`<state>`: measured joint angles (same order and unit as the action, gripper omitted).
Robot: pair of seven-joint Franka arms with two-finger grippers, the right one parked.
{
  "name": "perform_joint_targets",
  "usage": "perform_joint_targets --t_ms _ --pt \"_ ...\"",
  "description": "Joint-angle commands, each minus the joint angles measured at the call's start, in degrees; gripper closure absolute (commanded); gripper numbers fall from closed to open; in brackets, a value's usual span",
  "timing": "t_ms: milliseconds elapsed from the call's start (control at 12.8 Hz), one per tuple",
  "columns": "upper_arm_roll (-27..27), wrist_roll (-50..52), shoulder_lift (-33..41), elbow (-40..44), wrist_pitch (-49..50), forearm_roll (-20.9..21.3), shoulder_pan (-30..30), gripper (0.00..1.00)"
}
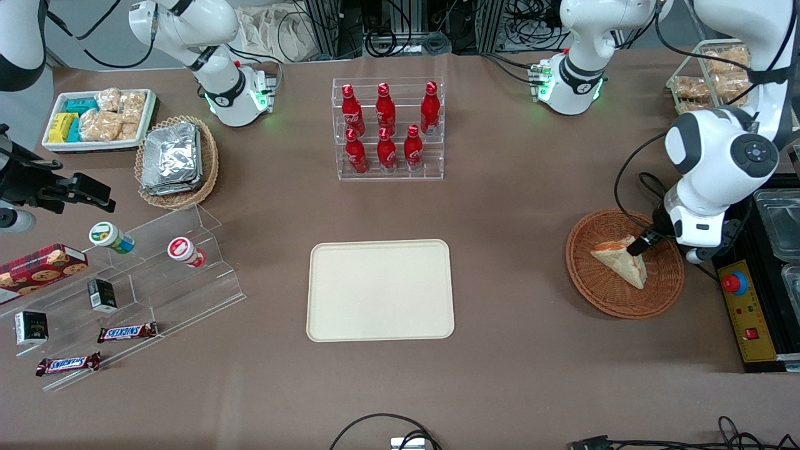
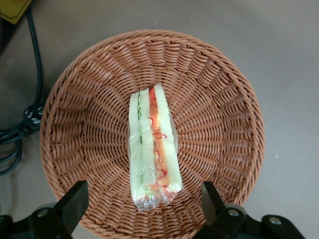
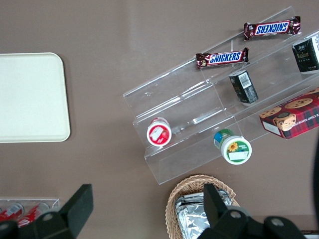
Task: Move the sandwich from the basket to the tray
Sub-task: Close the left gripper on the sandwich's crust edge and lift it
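1. While the claw (image 2: 142, 209) hangs over the basket (image 1: 662, 294) with its two fingers (image 2: 75, 201) spread wide, it holds nothing; the sandwich (image 2: 151, 147) lies between the finger lines but is not yet touched, as far as the wrist view shows.
2. In that view the sandwich rests on its side in the middle of the basket, its red, orange and green filling edge turned up toward the camera, in a clear wrapper.
3. From the front, the claw sits well above the sandwich's corner that lies farther from the camera, with the wrist bent down over the basket's rim at the working arm's end of the counter (image 1: 531, 187).
4. The tray (image 1: 380, 290) lies well apart from the basket, toward the middle of the counter, with nothing on it.
5. Judging by this, the task is at its start: the reach is still under way, while the grip, the lift, the carry to the tray and the release are all left.
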<state>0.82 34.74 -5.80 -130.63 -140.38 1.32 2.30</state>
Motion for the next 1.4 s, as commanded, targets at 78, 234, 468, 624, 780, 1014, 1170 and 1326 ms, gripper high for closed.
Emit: perform_joint_targets --t_ms 78,234,468,624,780,1014,1170,1326 --pt "-0.11 3.48 -1.22 -1.99 -4.45 0.79 -0.28 0.0" --pt "-0.11 5.15 -2.37 -2.35 -6.3 0.88 -0.72 0.0" --pt "-0.29 7.09 -4.56 -2.52 -9.46 0.88 -0.9 0.0" --pt "-0.29 7.35 -5.88 -3.49 -12.27 0.88 -1.33 0.0" --pt "-0.29 7.35 -6.94 -3.84 -14.04 0.88 -1.33 0.0" --pt "-0.2 7.27 -7.38 -3.84 -14.48 0.88 -1.33 0.12" --pt "-0.2 7.09 -7.38 -3.84 -14.4 0.88 -1.33 0.57" --pt "-0.2 6.83 -7.21 -3.84 -14.39 0.88 -1.25 0.77"
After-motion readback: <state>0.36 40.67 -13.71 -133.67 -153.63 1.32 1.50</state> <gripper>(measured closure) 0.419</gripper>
